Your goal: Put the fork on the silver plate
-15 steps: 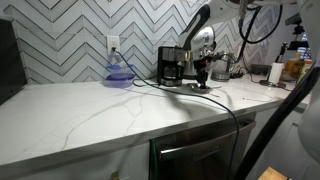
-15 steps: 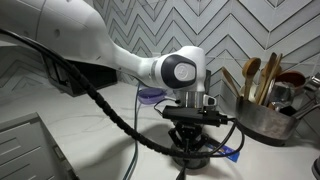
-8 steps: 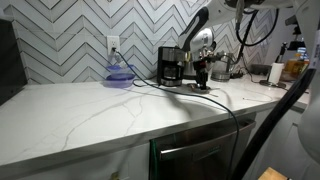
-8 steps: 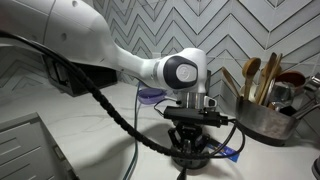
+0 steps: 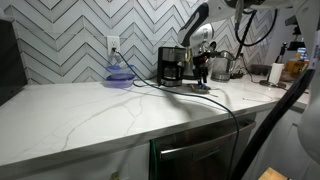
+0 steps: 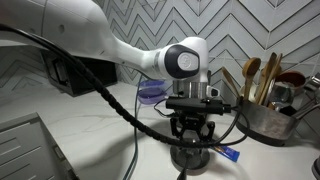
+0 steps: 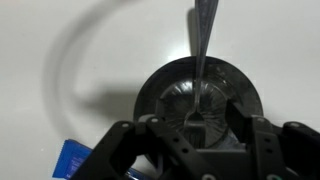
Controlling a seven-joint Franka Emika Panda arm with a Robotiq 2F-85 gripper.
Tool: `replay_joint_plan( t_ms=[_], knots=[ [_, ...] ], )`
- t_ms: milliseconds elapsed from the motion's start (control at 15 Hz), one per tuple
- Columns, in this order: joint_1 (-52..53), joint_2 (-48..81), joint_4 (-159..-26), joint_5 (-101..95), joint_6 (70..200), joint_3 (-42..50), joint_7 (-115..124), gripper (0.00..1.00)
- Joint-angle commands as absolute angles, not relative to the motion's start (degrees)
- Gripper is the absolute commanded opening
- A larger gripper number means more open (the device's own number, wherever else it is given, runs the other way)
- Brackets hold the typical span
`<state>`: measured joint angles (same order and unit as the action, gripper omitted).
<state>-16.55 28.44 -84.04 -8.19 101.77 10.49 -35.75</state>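
In the wrist view the silver plate (image 7: 232, 84) lies straight below me, round and dark in the middle. The fork (image 7: 201, 50) rests on it, tines near the plate's centre and its thin handle running out over the far rim. My gripper (image 7: 198, 128) hangs just above the tines, open, its dark fingers (image 7: 247, 122) standing to either side without touching the fork. In both exterior views the gripper (image 6: 192, 132) (image 5: 202, 70) points down over the plate (image 6: 190, 160) (image 5: 201, 88); the fork is too thin to make out there.
A blue-purple bowl (image 6: 150, 95) (image 5: 120, 76) sits behind on the white marble counter (image 5: 90, 115). A metal pot of wooden utensils (image 6: 266, 105) stands close beside the plate, with a small blue object (image 6: 229, 154) in front of it. A black coffee maker (image 5: 172, 65) is nearby. A black cable trails across the counter.
The jaws have spread apart and let go of the fork, which now lies on the plate. The gripper has lifted slightly above the plate.
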Motion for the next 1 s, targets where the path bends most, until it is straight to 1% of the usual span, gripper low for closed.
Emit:
replay_joint_plan(
  t_ms=[0, 67, 200, 400, 800, 933],
  knots=[
    [-17.5, 26.9, -81.7, -7.1, 97.2, 9.9, -31.3, 0.90],
    [-17.2, 26.1, -81.7, -7.3, 96.7, 10.1, -29.0, 0.97],
    [-16.4, 23.2, -82.8, -7.7, 97.1, 10.1, -24.2, 1.00],
    [-14.4, 17.0, -86.0, -7.5, 98.9, 10.2, -15.0, 1.00],
    [-10.3, 6.1, -89.6, -7.6, 94.6, 9.9, 2.4, 1.00],
    [-9.4, 3.1, -90.7, -7.8, 90.6, 9.5, 3.6, 1.00]
  ],
)
